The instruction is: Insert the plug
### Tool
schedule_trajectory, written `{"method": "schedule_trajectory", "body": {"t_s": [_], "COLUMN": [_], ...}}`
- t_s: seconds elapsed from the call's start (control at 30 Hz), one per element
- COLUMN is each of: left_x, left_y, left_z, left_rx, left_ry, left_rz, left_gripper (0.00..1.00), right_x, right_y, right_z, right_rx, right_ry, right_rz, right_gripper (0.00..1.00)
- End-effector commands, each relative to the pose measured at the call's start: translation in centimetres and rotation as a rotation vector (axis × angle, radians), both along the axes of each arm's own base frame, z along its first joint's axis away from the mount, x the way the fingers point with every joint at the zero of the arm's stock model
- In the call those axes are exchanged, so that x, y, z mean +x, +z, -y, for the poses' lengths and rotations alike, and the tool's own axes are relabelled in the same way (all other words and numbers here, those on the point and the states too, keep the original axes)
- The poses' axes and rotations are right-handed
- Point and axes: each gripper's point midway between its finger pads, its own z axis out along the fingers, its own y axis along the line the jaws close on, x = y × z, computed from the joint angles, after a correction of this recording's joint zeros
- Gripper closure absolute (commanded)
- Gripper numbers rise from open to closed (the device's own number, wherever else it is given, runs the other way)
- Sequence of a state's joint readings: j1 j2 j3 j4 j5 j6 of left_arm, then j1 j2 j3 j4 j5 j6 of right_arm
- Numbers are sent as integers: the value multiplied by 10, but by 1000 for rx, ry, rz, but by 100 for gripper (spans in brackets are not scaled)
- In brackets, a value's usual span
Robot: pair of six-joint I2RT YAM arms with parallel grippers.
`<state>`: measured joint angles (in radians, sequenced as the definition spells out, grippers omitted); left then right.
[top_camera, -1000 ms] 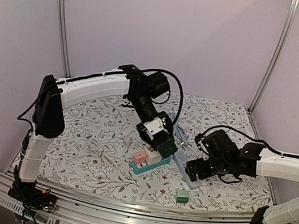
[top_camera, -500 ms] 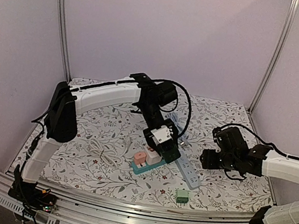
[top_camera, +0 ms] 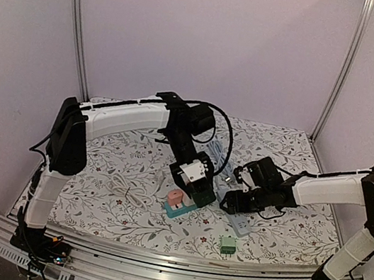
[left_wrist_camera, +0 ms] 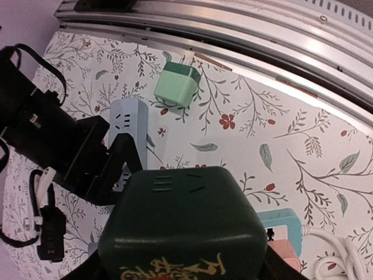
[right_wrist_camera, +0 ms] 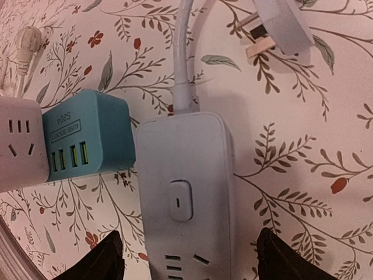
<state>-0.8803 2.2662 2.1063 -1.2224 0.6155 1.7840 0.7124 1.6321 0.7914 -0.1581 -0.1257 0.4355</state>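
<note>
My left gripper (top_camera: 197, 186) is shut on a dark green cube plug (top_camera: 203, 191), which fills the bottom of the left wrist view (left_wrist_camera: 183, 227). It hangs well above the table between the teal socket block (top_camera: 177, 209) and the white power strip (top_camera: 237, 219). My right gripper (top_camera: 229, 202) is open, with its fingers on either side of the strip's switch end (right_wrist_camera: 185, 198), apart from it. The right gripper (left_wrist_camera: 87, 157) shows in the left wrist view over the strip (left_wrist_camera: 125, 122). The plug's pins are hidden.
A light green adapter (top_camera: 228, 245) lies near the front edge and also shows in the left wrist view (left_wrist_camera: 178, 84). A white cube socket (right_wrist_camera: 17, 143) adjoins the teal block (right_wrist_camera: 87, 140). A coiled white cable (top_camera: 128, 191) lies to the left. The strip's own plug (right_wrist_camera: 280, 23) lies behind it.
My right gripper pulled away from the strip to the right, then came back over its switch end. My left gripper with the green plug shifted slightly right, then back left.
</note>
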Motion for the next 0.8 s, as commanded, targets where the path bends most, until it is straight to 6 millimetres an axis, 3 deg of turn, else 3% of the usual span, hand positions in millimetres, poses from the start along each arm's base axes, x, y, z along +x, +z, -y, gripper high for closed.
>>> {"method": "schedule_trajectory", "body": {"t_s": [0.0, 0.13, 0.43, 0.63, 0.7, 0.77], "left_x": [5, 9, 24, 31, 32, 32], "left_y": [31, 40, 63, 85, 86, 86], "left_z": [-13, -22, -57, -82, -88, -91], "left_rx": [-38, -48, -26, -100, -103, -100], "left_ry": [34, 52, 142, 201, 214, 220], "left_rz": [13, 10, -1, 3, 6, 6], "left_gripper": [100, 100, 100, 100, 100, 100], "right_x": [-4, -10, -12, -31, -35, -36], "right_y": [-13, -26, -23, -24, -25, -34], "right_z": [-19, -38, -124, -189, -203, -202], "right_rx": [-61, -97, -40, 19, 33, 21], "right_ry": [86, 133, 254, 356, 380, 371], "right_rz": [-13, -31, -16, -45, -55, -70], "right_gripper": [31, 53, 61, 64, 64, 64]}}
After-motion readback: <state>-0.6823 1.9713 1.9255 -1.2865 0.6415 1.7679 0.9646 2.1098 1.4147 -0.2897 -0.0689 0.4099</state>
